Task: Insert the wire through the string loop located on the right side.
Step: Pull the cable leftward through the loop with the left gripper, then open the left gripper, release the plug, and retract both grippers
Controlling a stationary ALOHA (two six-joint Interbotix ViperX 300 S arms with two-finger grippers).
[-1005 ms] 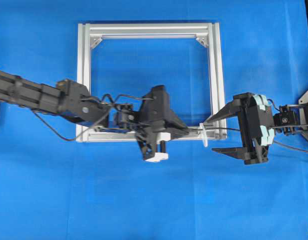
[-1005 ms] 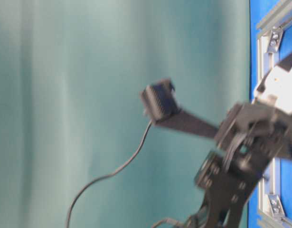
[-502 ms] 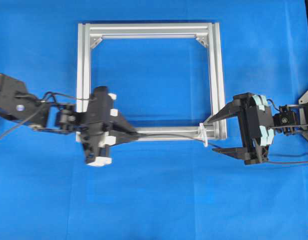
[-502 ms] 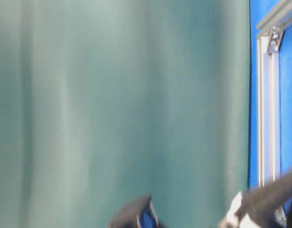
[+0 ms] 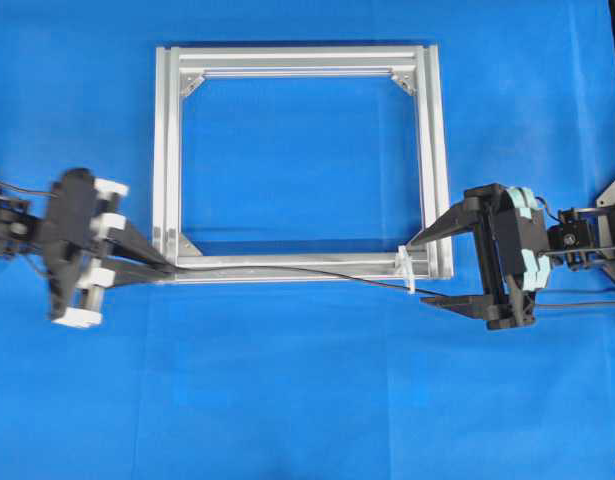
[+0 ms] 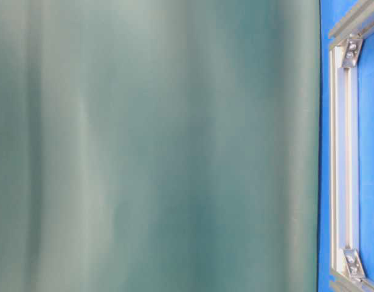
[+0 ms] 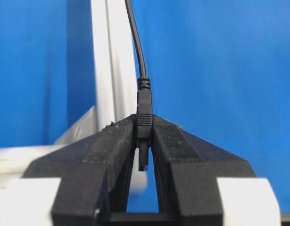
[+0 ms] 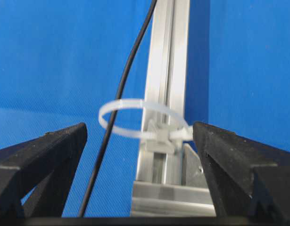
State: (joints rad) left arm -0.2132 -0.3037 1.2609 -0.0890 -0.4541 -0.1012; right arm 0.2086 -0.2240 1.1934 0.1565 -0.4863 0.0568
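Left gripper (image 7: 144,141): pinched on the plug end of the wire (image 7: 144,110), at the frame's lower left corner in the overhead view.
Wire run: a thin black line along the near rail of the aluminium frame (image 5: 297,52), passing through the string loop (image 8: 135,118).
Right gripper (image 5: 434,268): spread wide, holding nothing, fingers either side of the loop.
String loop place: the frame's lower right corner.
Surface: blue cloth (image 5: 307,400).

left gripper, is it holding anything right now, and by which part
Yes. The left gripper is shut on the wire, its fingers pinching the plug end, with the tip poking back between them. The right gripper is open and holds nothing.
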